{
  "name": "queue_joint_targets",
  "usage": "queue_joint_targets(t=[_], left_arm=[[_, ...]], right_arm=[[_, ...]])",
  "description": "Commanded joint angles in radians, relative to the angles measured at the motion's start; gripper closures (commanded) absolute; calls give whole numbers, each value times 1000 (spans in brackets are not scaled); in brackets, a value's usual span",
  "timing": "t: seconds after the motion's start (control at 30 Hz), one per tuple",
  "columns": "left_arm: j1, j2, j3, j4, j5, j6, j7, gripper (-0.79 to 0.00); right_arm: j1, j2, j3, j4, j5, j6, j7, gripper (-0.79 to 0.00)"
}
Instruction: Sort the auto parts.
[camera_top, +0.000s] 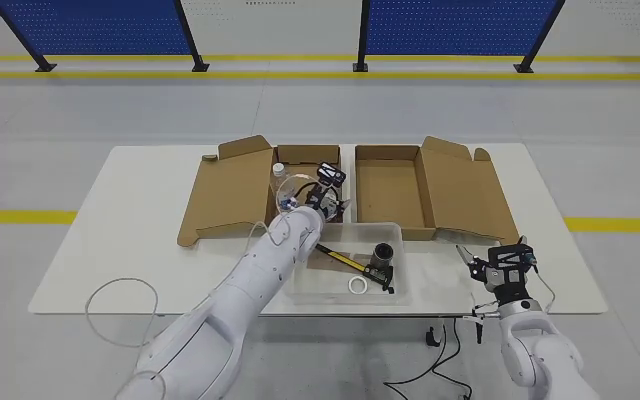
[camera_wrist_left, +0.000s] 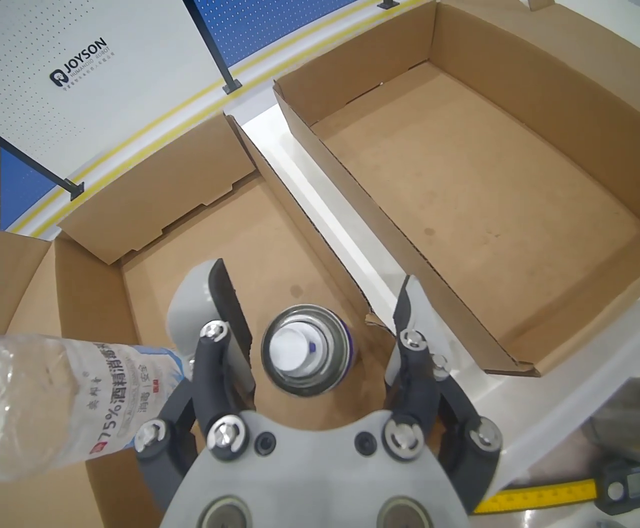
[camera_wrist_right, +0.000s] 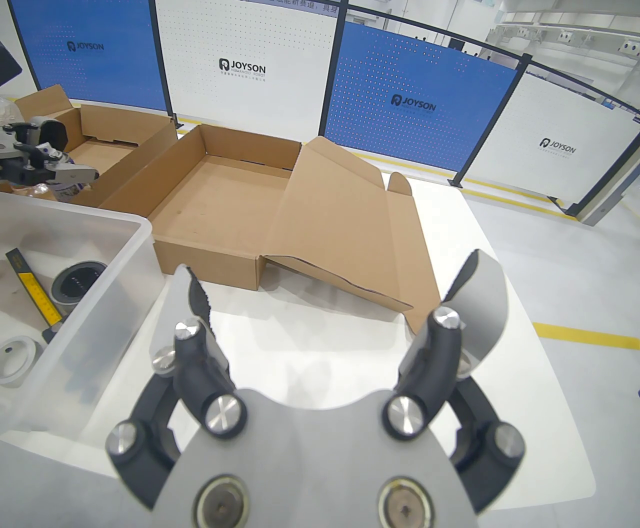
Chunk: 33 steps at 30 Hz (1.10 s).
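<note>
While right jaws gape empty, left jaws gape around a can (camera_wrist_left: 305, 350) beside a bottle (camera_wrist_left: 65, 395).

I've got a white tabletop (camera_top: 120, 230) with three things directly on it. The left cardboard box (camera_top: 230, 195) is open, its lid flap spread flat toward the left edge. The right cardboard box (camera_top: 390, 190) is just beside it, open, with its flap spread rightward and a narrow strip of tabletop between the two. A clear plastic bin (camera_top: 350, 238) sits at the near edge, just in front of both boxes.
</note>
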Motion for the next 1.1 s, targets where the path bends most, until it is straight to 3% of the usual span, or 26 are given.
queue_joint_targets(t=[0.0, 0.1, 0.23, 0.43, 0.57, 0.87, 1.07], left_arm=[[-5, 1, -8, -9, -1, 3, 11, -714], [-9, 2, -21, -41, -7, 1, 24, -782], [1, 8, -34, -102, 3, -3, 35, -785], [72, 31, -83, -256, -14, -12, -5, -785], [142, 60, -124, -417, 36, -7, -49, -785], [365, 129, -259, -876, 133, -36, -268, -785], [510, 156, -311, -1100, 189, -51, -393, -785]], right_arm=[[0, 0, 0, 0, 0, 0, 0, -785], [0, 0, 0, 0, 0, 0, 0, -785], [0, 0, 0, 0, 0, 0, 0, -785], [0, 0, 0, 0, 0, 0, 0, -785], [0, 0, 0, 0, 0, 0, 0, -785], [0, 0, 0, 0, 0, 0, 0, -785], [0, 0, 0, 0, 0, 0, 0, -785]])
